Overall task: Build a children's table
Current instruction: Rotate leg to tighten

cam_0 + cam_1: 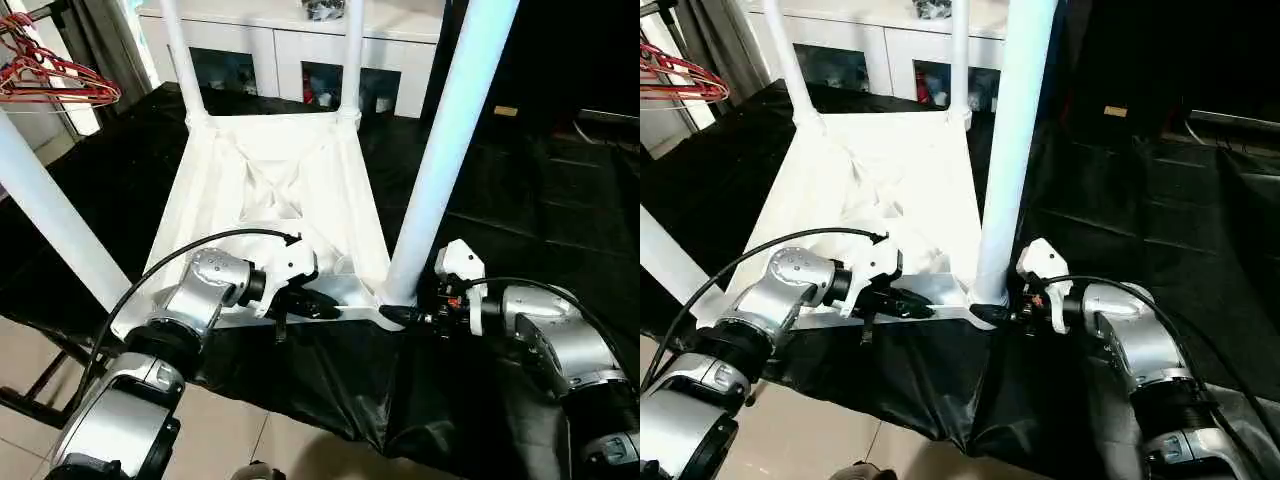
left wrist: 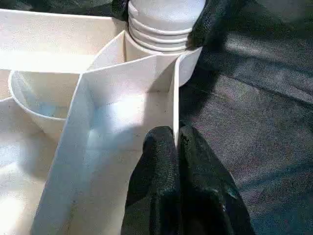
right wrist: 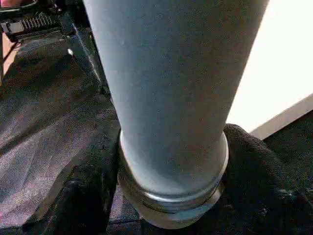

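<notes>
The children's table lies upside down on black cloth, its white X-ribbed tabletop [image 1: 270, 180] facing up. Four white legs rise from its corner sockets: near right leg [image 1: 450, 150], near left leg [image 1: 50, 220], and two far legs [image 1: 180, 60] [image 1: 352, 60]. My left gripper [image 2: 175, 134] is shut on a thin upright wall of the tabletop's near edge, close to the near right socket. My right gripper [image 1: 400, 315] is closed around the ridged base of the near right leg [image 3: 171, 98], one black finger [image 3: 254, 166] pressed on each side.
A white cabinet [image 1: 290, 40] with glass doors stands behind the table. Red wire hangers [image 1: 50, 80] hang at the far left. The black cloth [image 1: 520, 200] spreads to the right and drapes over the near edge above a tiled floor [image 1: 250, 440].
</notes>
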Motion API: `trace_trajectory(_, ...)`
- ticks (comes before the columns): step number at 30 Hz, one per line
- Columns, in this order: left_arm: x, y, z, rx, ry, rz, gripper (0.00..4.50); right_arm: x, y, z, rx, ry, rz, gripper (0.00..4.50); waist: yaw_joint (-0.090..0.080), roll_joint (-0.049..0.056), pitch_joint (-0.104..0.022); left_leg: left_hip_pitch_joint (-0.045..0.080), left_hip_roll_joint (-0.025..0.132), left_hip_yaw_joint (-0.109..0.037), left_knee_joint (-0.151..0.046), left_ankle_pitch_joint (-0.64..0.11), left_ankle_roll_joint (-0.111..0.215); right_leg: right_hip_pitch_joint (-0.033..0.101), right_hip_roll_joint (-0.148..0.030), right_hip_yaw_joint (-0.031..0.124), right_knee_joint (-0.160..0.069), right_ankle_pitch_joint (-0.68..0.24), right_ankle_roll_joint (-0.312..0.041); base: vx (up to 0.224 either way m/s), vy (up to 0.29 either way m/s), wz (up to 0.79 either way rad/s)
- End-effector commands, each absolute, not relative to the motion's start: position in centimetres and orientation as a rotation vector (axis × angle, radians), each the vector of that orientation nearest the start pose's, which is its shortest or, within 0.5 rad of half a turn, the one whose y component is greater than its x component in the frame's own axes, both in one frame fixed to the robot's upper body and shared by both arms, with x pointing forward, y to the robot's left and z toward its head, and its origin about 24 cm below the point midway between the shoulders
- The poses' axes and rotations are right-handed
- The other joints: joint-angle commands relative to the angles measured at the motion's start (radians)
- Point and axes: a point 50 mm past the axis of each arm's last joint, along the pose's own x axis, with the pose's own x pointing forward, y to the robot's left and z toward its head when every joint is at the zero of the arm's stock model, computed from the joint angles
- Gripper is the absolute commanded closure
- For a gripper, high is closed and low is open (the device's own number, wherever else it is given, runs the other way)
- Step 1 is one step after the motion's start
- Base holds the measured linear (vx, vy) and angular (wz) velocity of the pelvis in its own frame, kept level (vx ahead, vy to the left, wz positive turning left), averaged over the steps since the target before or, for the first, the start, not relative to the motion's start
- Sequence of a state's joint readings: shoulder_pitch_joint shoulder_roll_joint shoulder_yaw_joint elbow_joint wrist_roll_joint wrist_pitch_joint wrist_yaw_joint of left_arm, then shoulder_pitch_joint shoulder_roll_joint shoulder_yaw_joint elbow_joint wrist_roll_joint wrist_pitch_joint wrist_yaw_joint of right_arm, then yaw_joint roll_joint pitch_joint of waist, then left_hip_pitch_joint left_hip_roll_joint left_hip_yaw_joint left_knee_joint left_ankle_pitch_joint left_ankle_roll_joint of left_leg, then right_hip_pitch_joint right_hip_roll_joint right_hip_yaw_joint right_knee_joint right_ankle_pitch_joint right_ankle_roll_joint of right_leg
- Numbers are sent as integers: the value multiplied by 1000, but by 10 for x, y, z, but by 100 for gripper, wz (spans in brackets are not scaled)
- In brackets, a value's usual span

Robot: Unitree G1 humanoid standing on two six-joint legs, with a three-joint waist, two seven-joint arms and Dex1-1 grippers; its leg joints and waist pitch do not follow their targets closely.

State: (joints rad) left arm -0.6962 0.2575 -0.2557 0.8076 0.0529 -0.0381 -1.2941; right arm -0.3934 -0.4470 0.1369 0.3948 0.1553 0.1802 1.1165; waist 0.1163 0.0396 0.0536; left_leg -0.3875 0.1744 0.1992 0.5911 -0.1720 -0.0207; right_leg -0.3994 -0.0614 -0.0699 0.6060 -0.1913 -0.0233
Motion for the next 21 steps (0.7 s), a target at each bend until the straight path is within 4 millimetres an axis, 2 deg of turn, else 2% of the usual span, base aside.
trace_trajectory(1, 326, 97, 59, 363, 333, -1474, 450, 288, -163, 47, -173, 376, 1200, 177, 1, -16, -72, 20, 67, -31, -54, -140, 93, 52, -98, 50, -69, -138, -224, 0, 0, 0)
trace_trajectory(6, 333, 90, 56, 371, 321, -1346, 450, 293, -157, 41, -166, 363, 1096, 178, -2, -16, -68, 23, 68, -31, -56, -163, 79, 47, -98, 50, -75, -181, -216, 0, 0, 0)
trace_trajectory(9, 339, 78, 55, 362, 313, -1250, 450, 305, -154, 31, -170, 360, 906, 178, -15, -19, -62, 27, 61, -34, -61, -222, 37, 44, -101, 49, -91, -323, -184, 0, 0, 0)
trace_trajectory(10, 340, 73, 55, 355, 313, -1235, 450, 307, -151, 29, -165, 357, 862, 178, -15, -19, -62, 27, 61, -34, -61, -222, 37, 44, -101, 49, -91, -323, -184, 0, 0, 0)
trace_trajectory(11, 341, 67, 55, 348, 309, -1215, 450, 310, -148, 27, -151, 356, 807, 178, -18, -19, -62, 29, 61, -38, -64, -237, 25, 46, -102, 50, -95, -357, -169, 0, 0, 0)
trace_trajectory(13, 342, 61, 56, 340, 304, -1194, 450, 312, -144, 25, -136, 357, 765, 178, -27, -20, -60, 28, 60, -37, -66, -249, 25, 43, -99, 51, -97, -359, -165, 0, 0, 0)
trace_trajectory(14, 345, 47, 58, 319, 289, -1145, 450, 317, -135, 21, -115, 353, 663, 178, -32, -21, -61, 30, 58, -36, -64, -251, 24, 41, -98, 52, -98, -359, -166, 0, 0, 0)
trace_trajectory(15, 345, 47, 58, 319, 289, -1145, 450, 317, -135, 21, -115, 353, 663, 178, -32, -19, -61, 29, 58, -37, -64, -246, 23, 43, -100, 52, -96, -357, -168, 0, 0, 0)
trace_trajectory(18, 344, 27, 59, 308, 278, -1119, 450, 327, -124, 17, -100, 357, 478, 178, -35, -19, -63, 28, 58, -36, -65, -234, 24, 41, -99, 54, -96, -328, -172, 0, 0, 0)
trace_trajectory(21, 342, 20, 60, 309, 269, -1131, 450, 329, -118, 16, -79, 350, 444, 178, -36, -17, -65, 27, 56, -35, -63, -221, 31, 43, -100, 55, -93, -294, -175, 0, 0, 0)
